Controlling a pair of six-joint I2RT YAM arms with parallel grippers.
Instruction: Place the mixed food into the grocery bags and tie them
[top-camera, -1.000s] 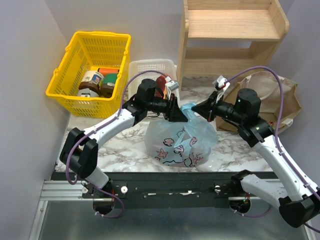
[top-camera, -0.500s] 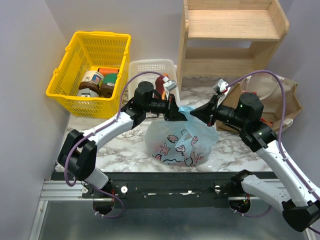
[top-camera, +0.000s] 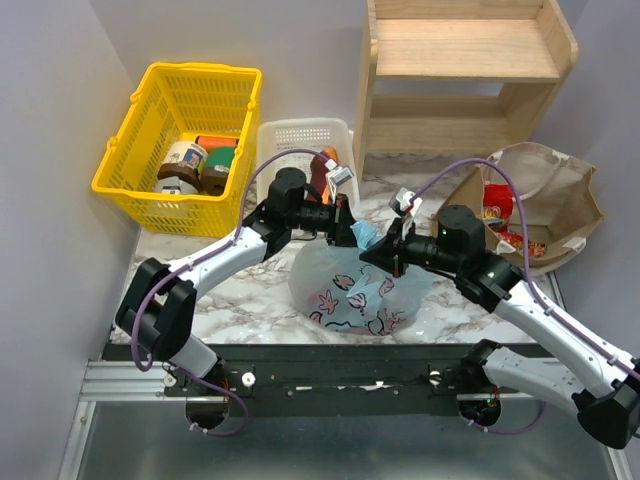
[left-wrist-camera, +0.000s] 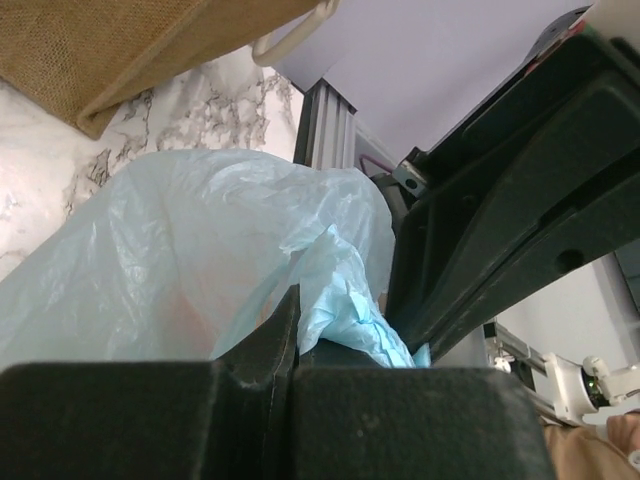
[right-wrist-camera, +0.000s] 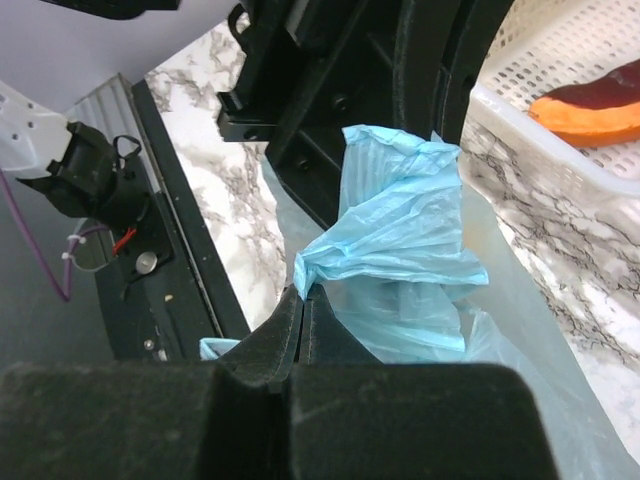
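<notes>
The light-blue printed bag (top-camera: 352, 295) stands full on the marble table, its top gathered into two handle ends. My left gripper (top-camera: 350, 228) is shut on one twisted handle end, seen close in the left wrist view (left-wrist-camera: 295, 322) over the bag (left-wrist-camera: 180, 260). My right gripper (top-camera: 374, 251) is shut on the other handle end (right-wrist-camera: 400, 225), pinched at the tips (right-wrist-camera: 303, 296). The two grippers sit close together above the bag's mouth. The tan-brown bag (top-camera: 550, 215) lies open at the right with red snack packets (top-camera: 497, 203) inside.
A yellow mesh basket (top-camera: 150, 110) with jars stands at back left. A white slotted tray (top-camera: 290, 135) holds the purple-and-orange wedge (right-wrist-camera: 592, 100). A wooden shelf (top-camera: 460, 90) stands at the back. The left arm's black body (right-wrist-camera: 340, 80) is just beyond my right gripper.
My right gripper has swung left across the blue bag with its handle end, close to the left gripper. The tan bag's open mouth now shows. The left gripper barely moved.
</notes>
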